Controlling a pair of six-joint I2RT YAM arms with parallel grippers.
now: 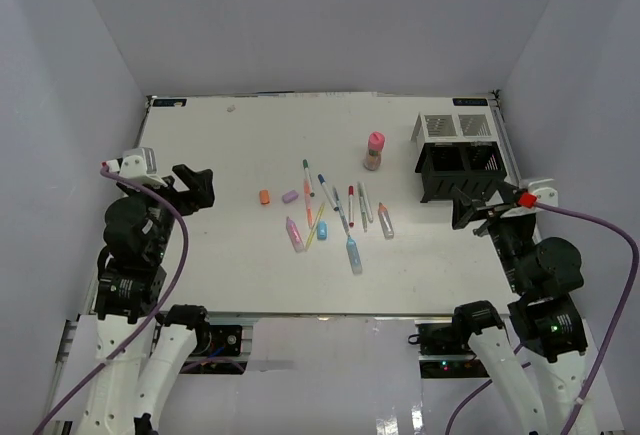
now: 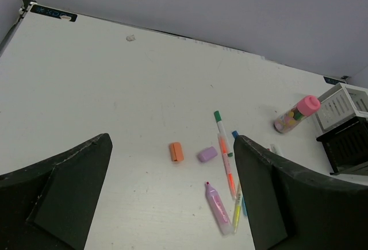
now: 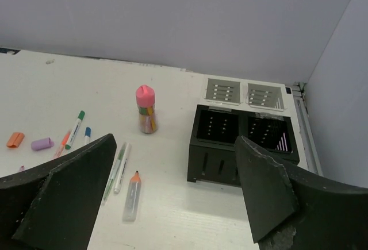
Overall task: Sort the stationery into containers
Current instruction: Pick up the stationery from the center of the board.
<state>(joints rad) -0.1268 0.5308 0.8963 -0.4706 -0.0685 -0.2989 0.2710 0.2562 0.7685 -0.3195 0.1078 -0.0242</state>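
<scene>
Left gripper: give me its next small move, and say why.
Probably lower the open left gripper toward the stubby orange eraser. It lies nearest, sits near the middle of the left wrist view, is apart from the stubby purple eraser beside it, and nothing is held yet.

Matt white table [image 1: 230, 255], perforated black organizer [image 3: 241, 143], clear pink-capped bottle [image 3: 146, 110]

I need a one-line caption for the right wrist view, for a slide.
Open right fingers frame a pink-capped bottle, loose pens and a black organizer with two white compartments behind it.
</scene>
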